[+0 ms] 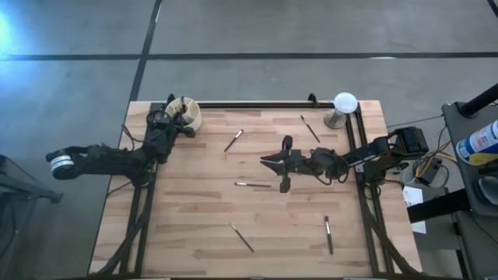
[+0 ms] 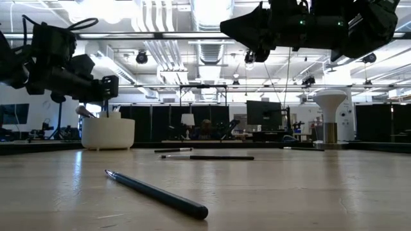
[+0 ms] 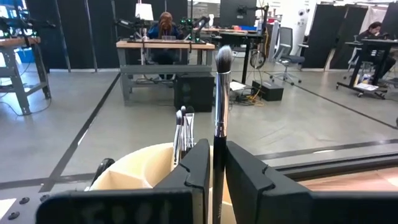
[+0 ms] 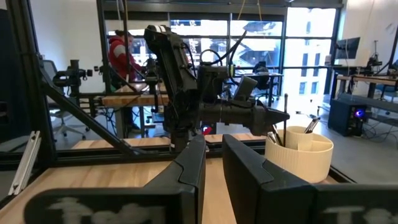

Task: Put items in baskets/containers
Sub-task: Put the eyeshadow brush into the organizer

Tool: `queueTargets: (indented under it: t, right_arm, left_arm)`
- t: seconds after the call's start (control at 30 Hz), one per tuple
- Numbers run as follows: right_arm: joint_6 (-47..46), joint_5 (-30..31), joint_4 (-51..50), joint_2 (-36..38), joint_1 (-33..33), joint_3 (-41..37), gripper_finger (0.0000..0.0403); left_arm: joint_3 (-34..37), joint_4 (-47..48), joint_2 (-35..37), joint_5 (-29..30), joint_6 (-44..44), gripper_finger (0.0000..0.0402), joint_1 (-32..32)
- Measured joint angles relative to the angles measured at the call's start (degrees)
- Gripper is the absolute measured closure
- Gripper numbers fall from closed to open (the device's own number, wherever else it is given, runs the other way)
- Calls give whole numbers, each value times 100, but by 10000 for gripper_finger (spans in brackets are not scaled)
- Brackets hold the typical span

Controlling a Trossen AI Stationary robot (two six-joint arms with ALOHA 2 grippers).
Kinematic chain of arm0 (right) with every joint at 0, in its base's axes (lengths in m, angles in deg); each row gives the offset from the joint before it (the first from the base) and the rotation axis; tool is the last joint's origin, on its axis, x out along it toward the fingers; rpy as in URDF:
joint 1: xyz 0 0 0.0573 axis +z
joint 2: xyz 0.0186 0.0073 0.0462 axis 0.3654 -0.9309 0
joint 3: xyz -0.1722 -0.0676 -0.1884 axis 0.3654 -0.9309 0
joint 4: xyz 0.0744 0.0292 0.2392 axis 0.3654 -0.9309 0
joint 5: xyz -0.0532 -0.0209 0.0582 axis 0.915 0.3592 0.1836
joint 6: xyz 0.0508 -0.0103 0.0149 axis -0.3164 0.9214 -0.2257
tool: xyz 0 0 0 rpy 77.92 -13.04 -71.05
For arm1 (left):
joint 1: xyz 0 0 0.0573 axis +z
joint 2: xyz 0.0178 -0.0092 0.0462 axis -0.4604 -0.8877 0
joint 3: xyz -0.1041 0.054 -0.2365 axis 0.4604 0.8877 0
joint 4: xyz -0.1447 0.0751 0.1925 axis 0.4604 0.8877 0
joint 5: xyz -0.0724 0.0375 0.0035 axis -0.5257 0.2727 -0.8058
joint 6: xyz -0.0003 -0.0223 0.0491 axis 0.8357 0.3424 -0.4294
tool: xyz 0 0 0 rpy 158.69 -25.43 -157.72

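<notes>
Five brushes lie scattered on the table [image 1: 194, 233] while the left gripper [image 3: 214, 171], over the cream cup [image 1: 189, 113], pinches an upright brush [image 3: 221, 99]; the right gripper [image 4: 213, 163], narrow and empty, hovers mid-table.

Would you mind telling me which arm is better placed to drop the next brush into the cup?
Left: its gripper already grips a dark-headed makeup brush upright beside the round cream divided cup. The right gripper hovers mid-table, holding nothing.

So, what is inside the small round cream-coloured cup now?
The small round cream-coloured cup has inner dividers and holds a few thin brushes standing upright. The left gripper holds a dark-headed brush above it. The cup's bottom is hidden by its wall and the fingers.
</notes>
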State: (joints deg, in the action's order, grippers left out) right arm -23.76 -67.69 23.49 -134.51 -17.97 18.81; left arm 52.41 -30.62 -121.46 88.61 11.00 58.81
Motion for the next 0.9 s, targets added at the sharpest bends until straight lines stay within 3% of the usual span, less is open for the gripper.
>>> queueTargets:
  t: [0.3, 0.67, 0.9]
  right_arm:
    - [57, 0, 0, 0, 0, 0, 355]
    - [59, 0, 0, 0, 0, 0, 355]
    - [59, 0, 0, 0, 0, 0, 355]
  left_arm:
    - [-377, 1299, 113, 136, 453, 380, -4]
    - [-592, 1873, 249, 153, 615, 312, -4]
    - [-592, 2166, 689, 152, 538, 294, -24]
